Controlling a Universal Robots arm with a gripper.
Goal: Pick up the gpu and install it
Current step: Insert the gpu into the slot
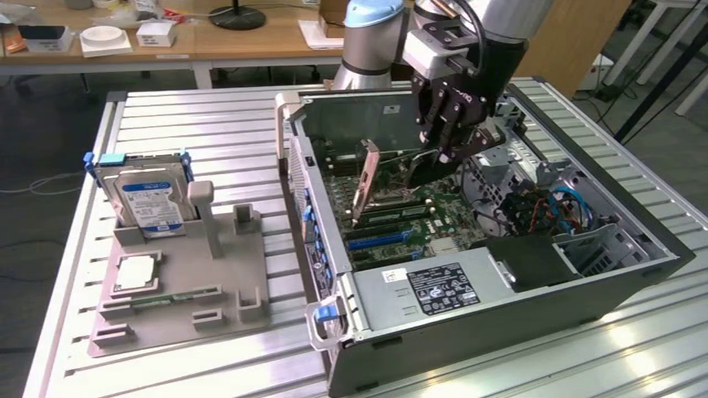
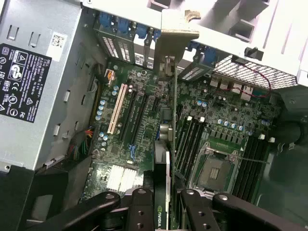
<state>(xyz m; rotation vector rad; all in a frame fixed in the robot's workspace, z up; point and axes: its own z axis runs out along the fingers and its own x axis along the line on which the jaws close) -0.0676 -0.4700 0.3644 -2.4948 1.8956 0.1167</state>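
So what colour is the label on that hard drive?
Blue and white. The hard drive label shows best in the exterior view.

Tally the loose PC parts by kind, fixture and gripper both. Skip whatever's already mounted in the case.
hard drive, standing on the grey fixture: 1
processor chip, on the fixture: 1
memory stick, on the fixture: 1
gpu, in the jaws of the gripper, inside the open case: 1
Total: 4
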